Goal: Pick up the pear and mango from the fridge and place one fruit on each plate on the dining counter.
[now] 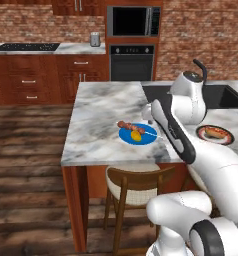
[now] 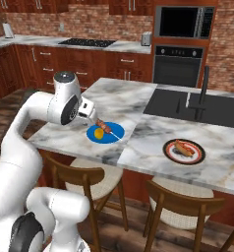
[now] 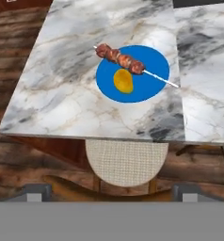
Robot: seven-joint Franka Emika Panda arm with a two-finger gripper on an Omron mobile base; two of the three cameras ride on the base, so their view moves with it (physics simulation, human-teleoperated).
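One fruit down: mango (image 3: pixel 124 80) lies on blue plate (image 3: pixel 151 59) nr the counter's (image 3: pixel 67 89) front edge, beside a skewer (image 3: pixel 121 57); long axis runs roughly front-to-back. Gripper (image 3: pixel 112 194) hangs above w/ fingers spread, nothing held. Next, I reckon: back to fridge for pear, then red-rimmed plate (image 2: pixel 168 152).

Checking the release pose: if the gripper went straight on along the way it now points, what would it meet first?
Probably the marble counter, just in front of the mango and meat skewer on the blue plate: the hand view centres just below them. The open gripper may meet the marble counter near its edge; depth is unclear.
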